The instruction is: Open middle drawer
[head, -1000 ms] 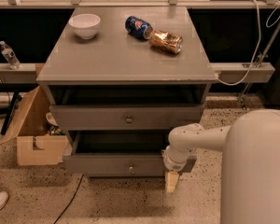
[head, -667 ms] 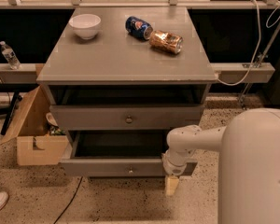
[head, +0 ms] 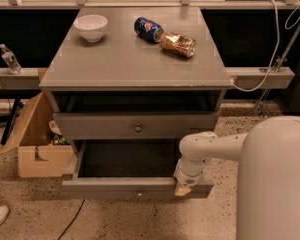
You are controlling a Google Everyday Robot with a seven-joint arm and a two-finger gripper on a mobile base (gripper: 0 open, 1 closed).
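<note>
Matt grey paint is seen on the counter [head: 135, 69] and the middle drawer [head: 105, 188], whose knob [head: 140, 194] looks like brass. The end effector [head: 182, 189], dull tan at its tip, is placed at that drawer's front right, under a smooth white arm [head: 210, 146]. 2 cans [head: 177, 44] look glossy, the bowl [head: 91, 26] glazed, the box [head: 35, 149] plain cardboard.

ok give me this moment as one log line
task: open middle drawer | middle drawer: pulled out | gripper: at its front's right end | cabinet top: bowl, blue can, gold can
</note>
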